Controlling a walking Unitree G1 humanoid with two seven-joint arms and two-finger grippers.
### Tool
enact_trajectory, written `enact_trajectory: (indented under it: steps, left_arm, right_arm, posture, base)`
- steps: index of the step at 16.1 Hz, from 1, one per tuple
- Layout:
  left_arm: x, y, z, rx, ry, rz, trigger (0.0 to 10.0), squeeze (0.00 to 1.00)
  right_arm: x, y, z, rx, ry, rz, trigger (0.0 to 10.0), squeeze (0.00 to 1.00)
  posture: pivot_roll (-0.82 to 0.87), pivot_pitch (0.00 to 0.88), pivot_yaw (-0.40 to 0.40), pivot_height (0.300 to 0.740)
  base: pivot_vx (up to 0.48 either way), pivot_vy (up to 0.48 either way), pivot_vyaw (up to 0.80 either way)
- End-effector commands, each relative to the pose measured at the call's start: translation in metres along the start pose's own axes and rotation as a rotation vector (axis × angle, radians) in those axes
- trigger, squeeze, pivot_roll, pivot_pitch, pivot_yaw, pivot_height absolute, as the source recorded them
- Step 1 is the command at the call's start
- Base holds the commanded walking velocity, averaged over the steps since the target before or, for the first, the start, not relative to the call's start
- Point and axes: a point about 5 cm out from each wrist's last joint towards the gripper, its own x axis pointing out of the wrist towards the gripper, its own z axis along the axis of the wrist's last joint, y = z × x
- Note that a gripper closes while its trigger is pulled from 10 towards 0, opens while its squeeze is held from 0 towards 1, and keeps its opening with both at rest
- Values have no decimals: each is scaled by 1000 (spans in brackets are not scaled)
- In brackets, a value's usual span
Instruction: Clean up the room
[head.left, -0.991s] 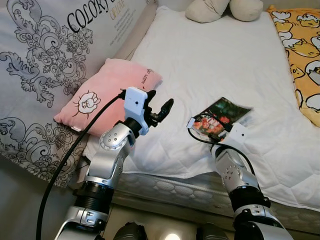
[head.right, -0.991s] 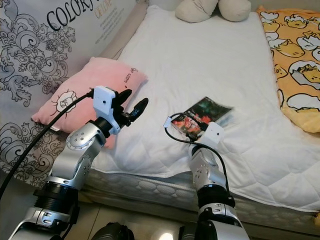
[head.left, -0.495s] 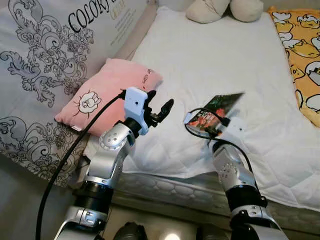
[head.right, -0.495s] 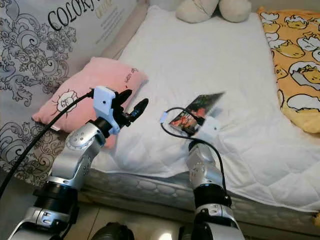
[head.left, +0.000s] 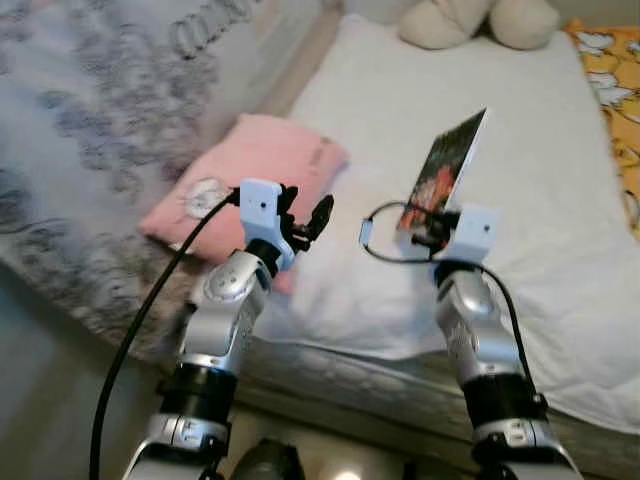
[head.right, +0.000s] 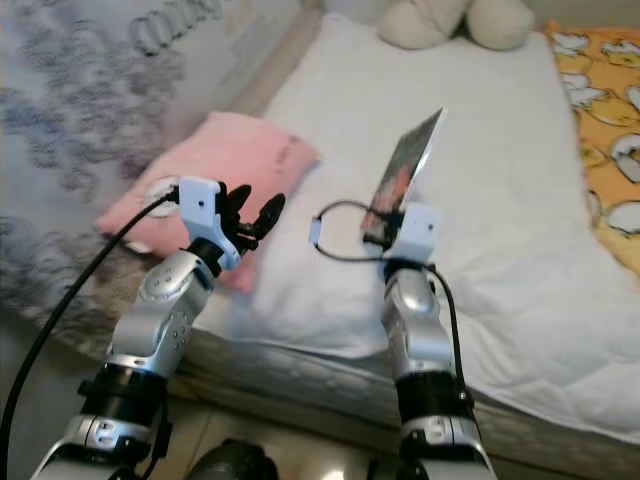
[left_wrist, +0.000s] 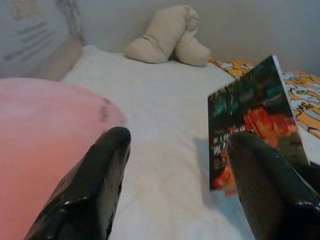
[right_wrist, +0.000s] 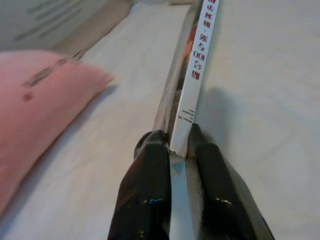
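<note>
Arms, two of them, silver and jointed, rise from the bottom of the head views toward a bed with a white quilted cover (head.left: 540, 150). The left gripper (head.left: 306, 214) hovers above the near edge of the mattress, its two long black fingers spread apart with nothing between them. The right gripper (right_wrist: 173, 145) has its fingers pressed together on the lower end of one thin book (head.left: 446, 167), clamped across the white spine printed with red characters. The book stands lifted off the bed, tilted on edge, its dark glossy cover showing red and green artwork toward the left arm. A black cable loops beside the right wrist, and a second thick black cable trails down from the left wrist.

Just beyond the left gripper lies one soft pink cushion (head.left: 262, 165) with a small cartoon print, resting at the bed's left side against a large grey-patterned pillow (head.left: 120, 110), blurred here. Farther off, at the head of the bed, sits one beige plush toy (head.left: 478, 22). Along the right edge runs a yellow cartoon-print blanket (head.left: 620, 90).
</note>
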Motion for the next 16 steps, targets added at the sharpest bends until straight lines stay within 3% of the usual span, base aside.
enact_trajectory:
  steps: [1, 3, 7, 10, 16]
  left_arm:
    - [0, 4, 1, 3, -5, 25, 10000, 0]
    - [2, 0, -1, 16, -5, 34, 10000, 0]
    - [4, 0, -2, 44, 7, 53, 10000, 0]
    - [4, 1, -2, 69, -2, 80, 10000, 0]
    - [3, 5, 5, 117, -38, 90, 10000, 0]
  right_arm:
    - [1, 14, 16, -20, -84, 66, 0, 0]
    - [1, 13, 20, -32, -101, 71, 0, 0]
    - [2, 11, 19, -39, -93, 77, 0, 0]
    - [3, 11, 17, -26, -80, 77, 0, 0]
    - [3, 9, 15, -14, -71, 74, 0, 0]
  posture:
    - [-121, 0, 72, 715]
    - [-127, 0, 71, 715]
    - [-130, 0, 70, 715]
    - [-125, 0, 69, 715]
    - [-125, 0, 69, 715]
  base:
    - [0, 480, 0]
    - [0, 480, 0]
    - [0, 0, 0]
    - [296, -372, 777]
    - [80, 0, 0]
